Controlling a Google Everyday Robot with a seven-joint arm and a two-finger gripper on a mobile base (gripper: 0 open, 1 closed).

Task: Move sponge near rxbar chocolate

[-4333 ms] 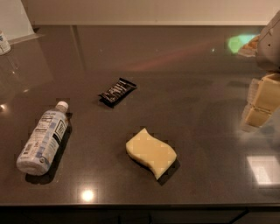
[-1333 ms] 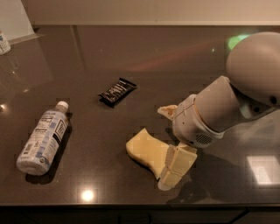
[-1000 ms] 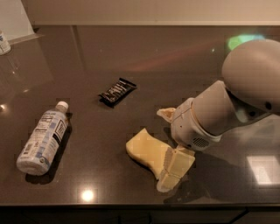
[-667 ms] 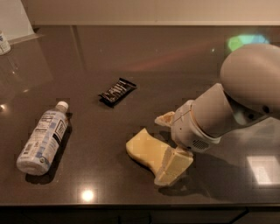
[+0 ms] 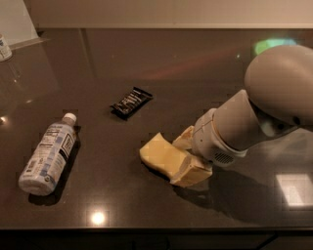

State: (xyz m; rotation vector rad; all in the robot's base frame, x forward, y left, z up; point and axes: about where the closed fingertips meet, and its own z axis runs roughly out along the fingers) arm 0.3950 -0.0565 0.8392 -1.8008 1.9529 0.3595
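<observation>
**Desk** (image 5: 195,63): dark, glossy top filling the view, backed by a pale wall (image 5: 171,12) at the far edge.

**Sponge** (image 5: 160,154): pale yellow block with wavy sides. It lies flat on the desk right of centre, toward the near edge, with its long axis running from far left to near right.

**Claw** (image 5: 188,157): cream-coloured and set low at the sponge's right end. One finger (image 5: 183,138) sits against the far side and the other against the near side. It is closing on that end of the sponge.

**Arm** (image 5: 254,117): thick grey-white body reaching in from the right edge. It covers the desk to the right of the sponge and casts a shadow on the near side.

**Snack bar** (image 5: 131,101): small, flat, in a black wrapper with white print. It lies at an angle, farther and to the left of the sponge and apart from it. Only desk surface shows between the two.

**Water bottle** (image 5: 48,154): clear with a white label and white cap, lying on its side with the cap pointing far. It is well to the left of the sponge and the snack bar, off the line between them.

**Small container** (image 5: 4,48): cut off by the far left edge, so its kind cannot be told.

**White panel** (image 5: 17,22): stands in the far left corner.

**Reflections**: a green glow (image 5: 271,45) at far right, a round glare (image 5: 98,217) at near left, and a pale square (image 5: 296,189) at near right.
</observation>
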